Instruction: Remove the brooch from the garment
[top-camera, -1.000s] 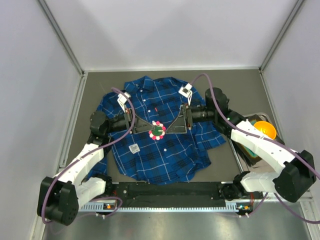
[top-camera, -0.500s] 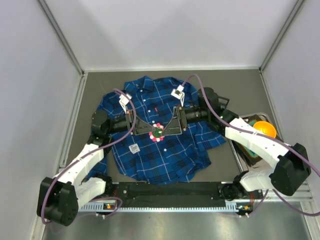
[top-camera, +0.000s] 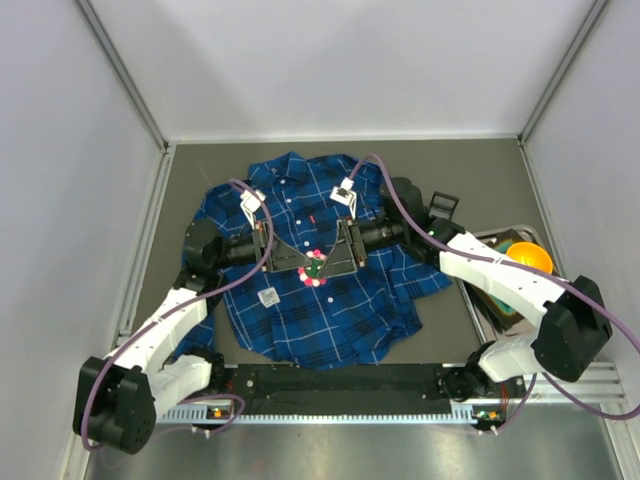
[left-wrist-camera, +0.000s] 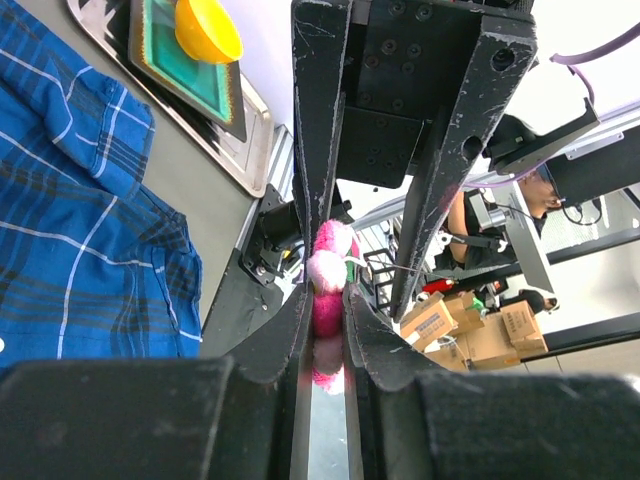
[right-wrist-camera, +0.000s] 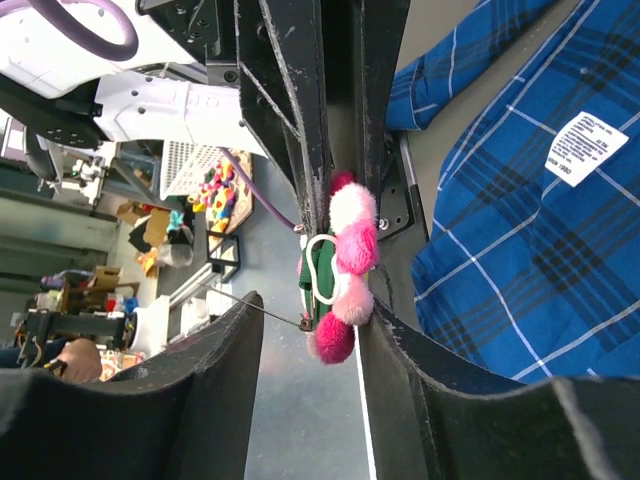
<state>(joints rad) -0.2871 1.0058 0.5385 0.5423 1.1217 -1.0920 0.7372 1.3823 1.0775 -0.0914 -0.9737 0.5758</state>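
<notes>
The blue plaid garment (top-camera: 330, 310) lies flat on the table. The brooch (top-camera: 315, 270), a cluster of pink and red balls with a green back, hangs above the shirt's middle. My left gripper (top-camera: 306, 262) is shut on it, and the left wrist view shows the brooch (left-wrist-camera: 326, 290) pinched between my pads (left-wrist-camera: 283, 335). My right gripper (top-camera: 336, 262) faces the left one, open, its jaws either side of the brooch (right-wrist-camera: 345, 265). The brooch rests against my right finger (right-wrist-camera: 405, 370). Its thin pin (right-wrist-camera: 250, 305) sticks out into free air.
A white printed tag (top-camera: 268, 296) lies on the shirt's left front and shows in the right wrist view (right-wrist-camera: 588, 148). An orange bowl (top-camera: 530, 260) sits in a metal tray (top-camera: 484, 305) at the right. Grey walls close in the table.
My right gripper has moved left toward the left gripper, and its open jaws now stand around the brooch. The left gripper has kept hold of the brooch and barely moved.
</notes>
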